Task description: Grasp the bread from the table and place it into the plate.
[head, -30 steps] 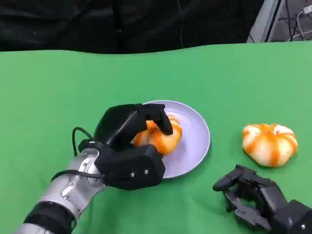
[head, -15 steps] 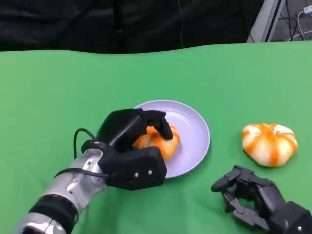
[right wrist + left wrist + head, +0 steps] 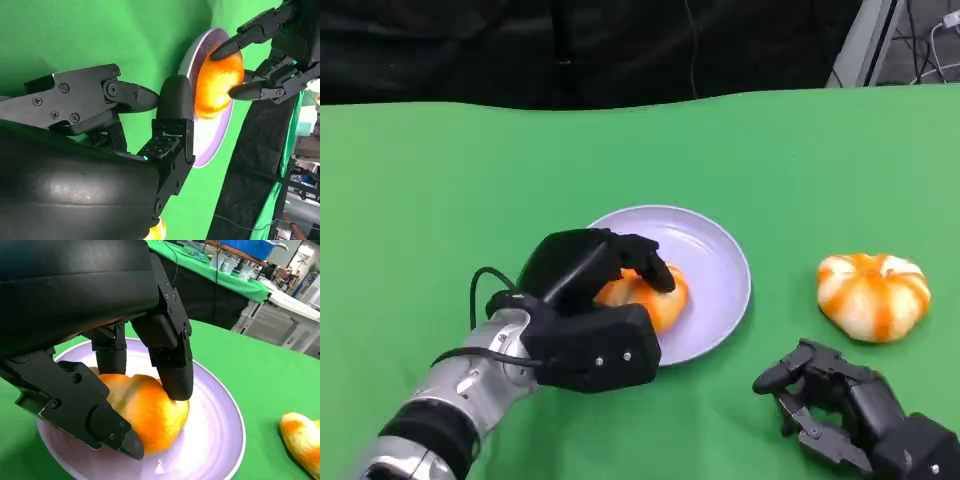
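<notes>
Count: two breads, one plate, two hands, one table.

Bread in plate (image 3: 650, 297): round bun, glossy orange crust with paler cream patches, slightly lumpy. Lies on the near-left part of the plate (image 3: 720, 262), resting on its surface in the left wrist view (image 3: 150, 407). Seen in the right wrist view too, orange against the lilac dish (image 3: 217, 85).

Plate: round, shallow, pale lilac, standing flat on the green table (image 3: 440, 190), about mid-table.

Second bread (image 3: 873, 294): same kind, orange and white striped, dome-shaped, lying on the table well to the right of the plate, apart from it. Edge of it visible in the left wrist view (image 3: 300, 437).

Left hand (image 3: 585, 305): black, reaching over the plate's near-left rim, fingers (image 3: 170, 350) curled around the bread in plate. Left wrist view: one finger pressing on the bun's top, thumb against its near side, so bun gripped between them. Same pinch visible from the far side in the right wrist view (image 3: 270, 50).

Right hand (image 3: 840, 405): low on the table at near right, just in front of the second bread, not touching it. Fingers curled nearly shut, nothing held; in the right wrist view (image 3: 150, 125) fingers bent with tips almost touching.

Black cloth backdrop (image 3: 570, 50) behind the table's far edge.
</notes>
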Available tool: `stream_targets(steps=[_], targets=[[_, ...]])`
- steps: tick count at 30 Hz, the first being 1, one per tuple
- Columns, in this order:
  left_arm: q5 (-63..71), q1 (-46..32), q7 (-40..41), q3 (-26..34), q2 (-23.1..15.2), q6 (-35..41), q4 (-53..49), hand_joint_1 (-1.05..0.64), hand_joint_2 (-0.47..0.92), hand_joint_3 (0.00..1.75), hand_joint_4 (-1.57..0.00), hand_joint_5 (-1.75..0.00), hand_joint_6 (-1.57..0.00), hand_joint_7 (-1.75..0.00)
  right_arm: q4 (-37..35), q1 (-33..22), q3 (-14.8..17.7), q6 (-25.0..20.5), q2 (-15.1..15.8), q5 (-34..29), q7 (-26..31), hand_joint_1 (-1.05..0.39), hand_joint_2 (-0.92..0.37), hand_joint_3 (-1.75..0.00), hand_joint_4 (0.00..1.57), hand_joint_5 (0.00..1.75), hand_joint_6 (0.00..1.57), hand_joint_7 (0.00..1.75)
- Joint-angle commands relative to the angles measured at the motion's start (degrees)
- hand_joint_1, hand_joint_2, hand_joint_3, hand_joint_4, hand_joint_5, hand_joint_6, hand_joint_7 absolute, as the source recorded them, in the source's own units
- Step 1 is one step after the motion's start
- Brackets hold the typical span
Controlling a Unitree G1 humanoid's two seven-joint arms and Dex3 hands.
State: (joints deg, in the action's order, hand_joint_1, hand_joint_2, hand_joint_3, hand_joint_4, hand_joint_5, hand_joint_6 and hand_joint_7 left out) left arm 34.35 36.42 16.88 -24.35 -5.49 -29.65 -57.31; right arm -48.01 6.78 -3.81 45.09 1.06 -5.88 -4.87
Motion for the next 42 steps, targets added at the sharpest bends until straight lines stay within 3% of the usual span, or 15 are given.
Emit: stream_targets(steps=[1,2,4,5,9,16,26,40,42], targets=[[-0.8,1.1,-2.4,0.0,-1.2,-0.3,0.0,-0.22,0.92,0.03,-0.95,-0.38,-1.02,-0.08,0.5,-0.9,0.0,-1.0,0.3,-0.1,0.2,-0.24,-0.92,-0.48,0.67,1.75,0.73,1.13],[-0.6,1.1,-3.1,-0.3,-1.5,-0.2,0.3,-0.31,0.92,0.05,-0.89,-0.16,-0.91,-0.03,0.4,-0.8,0.0,-1.0,0.3,0.0,0.2,-0.25,-0.92,-0.48,0.67,1.75,0.74,1.13],[-1.0,1.0,-5.1,-0.4,-2.0,0.0,1.2,-0.38,0.92,0.08,-0.83,-0.05,-0.83,-0.01,0.2,-0.8,0.0,-0.9,0.2,0.1,0.1,-0.25,-0.92,-0.48,0.68,1.75,0.74,1.13],[-1.4,0.9,-6.2,-0.2,-2.1,0.2,1.6,-0.51,0.92,0.15,-0.72,-0.02,-0.72,0.00,0.2,-0.7,0.0,-0.8,0.2,0.1,0.0,-0.25,-0.92,-0.47,0.67,1.75,0.74,1.13],[-4.5,-0.2,-12.8,1.1,-3.0,1.7,5.1,-0.76,0.92,0.40,-0.54,0.00,-0.51,0.00,-0.3,-0.4,0.3,-0.9,0.1,1.1,-0.9,-0.24,-0.92,-0.48,0.67,1.75,0.74,1.12],[-8.3,-3.3,-20.4,3.2,-5.0,5.2,14.1,-0.93,0.92,0.65,-0.34,0.00,-0.39,0.00,-0.5,-0.3,0.5,-1.0,0.3,1.2,-1.3,-0.23,-0.92,-0.49,0.69,1.72,0.74,1.11],[-15.6,-9.0,-27.4,7.7,-6.4,8.5,26.0,-0.98,0.92,0.72,-0.30,-0.01,-0.38,-0.01,-1.2,0.0,0.4,-0.2,0.5,0.9,-1.4,-0.24,-0.92,-0.49,0.70,1.72,0.74,1.11],[-38.9,-18.2,-39.1,18.4,-4.6,-4.7,26.2,-0.81,0.92,0.62,-0.42,-0.03,-0.43,-0.01,-1.1,0.1,0.4,-0.9,0.8,-0.5,0.1,-0.26,-0.92,-0.47,0.66,1.75,0.73,1.15],[-46.4,-20.2,-43.9,21.4,-2.7,-6.3,25.0,-0.76,0.92,0.57,-0.45,-0.03,-0.45,-0.01,-1.4,0.2,0.4,-0.7,0.9,-0.1,-0.2,-0.25,-0.92,-0.47,0.66,1.75,0.73,1.15]])
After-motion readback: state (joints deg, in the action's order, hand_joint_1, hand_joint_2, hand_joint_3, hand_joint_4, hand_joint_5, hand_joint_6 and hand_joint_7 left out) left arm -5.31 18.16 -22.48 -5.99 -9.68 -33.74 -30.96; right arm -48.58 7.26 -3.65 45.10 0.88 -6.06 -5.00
